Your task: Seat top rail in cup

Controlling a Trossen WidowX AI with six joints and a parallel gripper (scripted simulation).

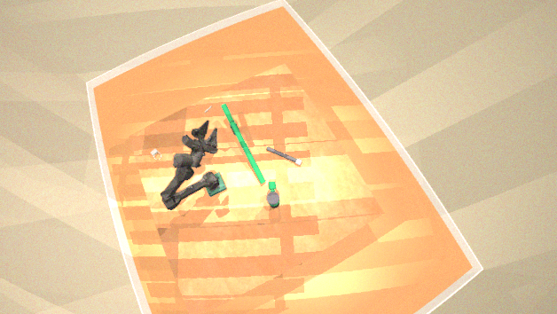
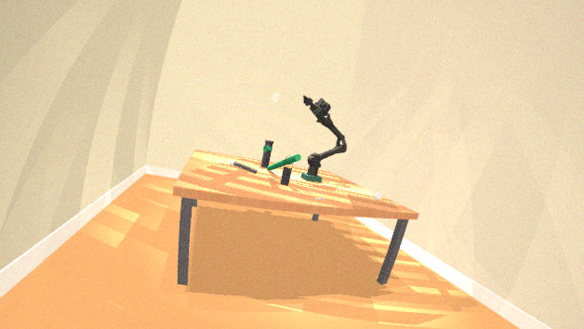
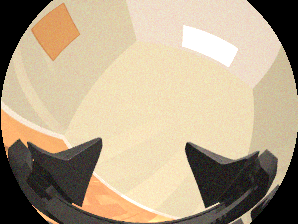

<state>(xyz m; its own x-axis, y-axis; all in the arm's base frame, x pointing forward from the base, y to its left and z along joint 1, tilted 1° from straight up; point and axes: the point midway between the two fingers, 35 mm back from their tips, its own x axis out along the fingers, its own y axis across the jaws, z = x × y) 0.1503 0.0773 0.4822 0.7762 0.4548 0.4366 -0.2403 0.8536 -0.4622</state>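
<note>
Surface (image 1: 328, 177) (image 2: 260, 197) carries everything, and the black arm (image 1: 179, 177) (image 2: 341, 139) rises from it on one side of the rail. Its gripper (image 1: 212, 126) (image 2: 304, 98) (image 3: 144, 145) is released, fingers wide with nothing between them, held high and aimed at the walls.

The green rail (image 1: 245, 147) (image 2: 283, 162) lies below the gripper and off to its side. Its long axis runs from the loop-cap post towards the big post (image 1: 272, 200) (image 2: 265, 158), sloping down, so the cut end sits low by that post while the far end is raised above the short post (image 2: 285, 177). The green end cup (image 1: 272, 184) (image 2: 267, 149) hangs higher on the big post, near the cut end but apart from it: unseated.

So the next move likely needs the gripper lowered, its fingers set across the rail, then the cut end lifted and slid lengthwise into the cup. Pushing before lifting could miss the mouth.
</note>
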